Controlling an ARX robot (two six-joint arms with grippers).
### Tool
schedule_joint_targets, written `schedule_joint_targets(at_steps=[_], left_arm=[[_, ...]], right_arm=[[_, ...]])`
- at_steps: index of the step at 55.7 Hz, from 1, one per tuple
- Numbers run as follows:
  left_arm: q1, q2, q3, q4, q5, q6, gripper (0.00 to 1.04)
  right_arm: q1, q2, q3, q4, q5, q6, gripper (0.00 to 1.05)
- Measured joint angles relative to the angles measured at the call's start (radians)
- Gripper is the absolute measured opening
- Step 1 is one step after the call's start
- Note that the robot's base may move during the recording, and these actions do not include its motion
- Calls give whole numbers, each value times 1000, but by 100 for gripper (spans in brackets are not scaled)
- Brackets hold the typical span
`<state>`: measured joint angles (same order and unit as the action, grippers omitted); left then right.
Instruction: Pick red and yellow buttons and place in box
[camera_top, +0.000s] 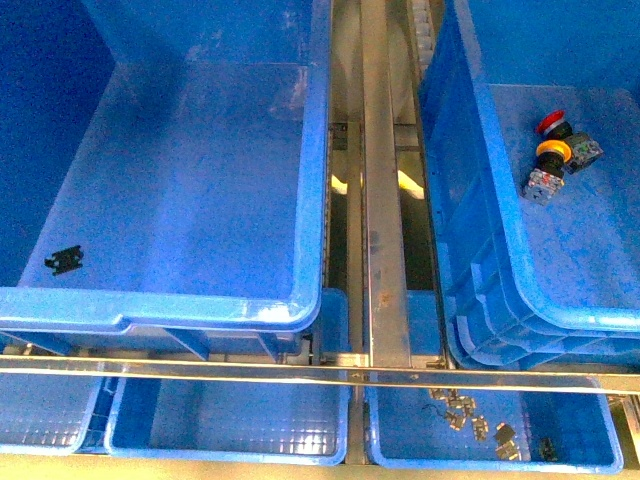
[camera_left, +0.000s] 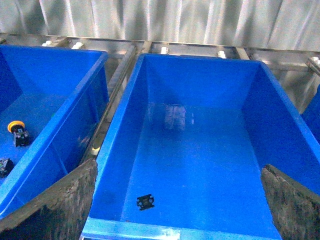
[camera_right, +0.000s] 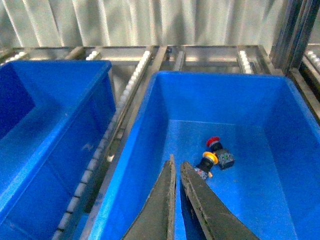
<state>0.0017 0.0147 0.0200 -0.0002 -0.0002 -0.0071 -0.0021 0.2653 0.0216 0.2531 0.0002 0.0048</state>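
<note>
Two buttons, red (camera_right: 213, 141) and yellow (camera_right: 209, 157), lie touching in the right crate (camera_right: 280, 85). The right tool (camera_right: 178, 170), tips nearly together, hangs above them; the left tool (camera_left: 177, 200), spread apart, overlooks the left box (camera_left: 200, 62).

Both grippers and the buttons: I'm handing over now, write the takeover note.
Left gripper: open, empty, above the left crate.
Right gripper: fingers nearly together, holding nothing, over the right crate.
Red button and yellow button lie side by side on the floor of the right crate, touching or nearly so.
The left crate holds only a small black part.
Done: cannot tell whether those two were placed or await picking.
Left: confirm which crate is the target, then move any remaining buttons.
</note>
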Motion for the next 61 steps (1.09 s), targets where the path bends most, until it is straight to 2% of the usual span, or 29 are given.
schedule_joint_targets(at_steps=[17, 24, 61], left_arm=[[0, 0, 0, 0, 0, 0, 97], [0, 0, 0, 0, 0, 0, 97], [0, 0, 0, 0, 0, 0, 97]], right_arm=[[0, -88, 0, -74, 0, 0, 4], [0, -233, 0, -243, 0, 0, 4], [0, -261, 0, -251, 0, -1, 4]])
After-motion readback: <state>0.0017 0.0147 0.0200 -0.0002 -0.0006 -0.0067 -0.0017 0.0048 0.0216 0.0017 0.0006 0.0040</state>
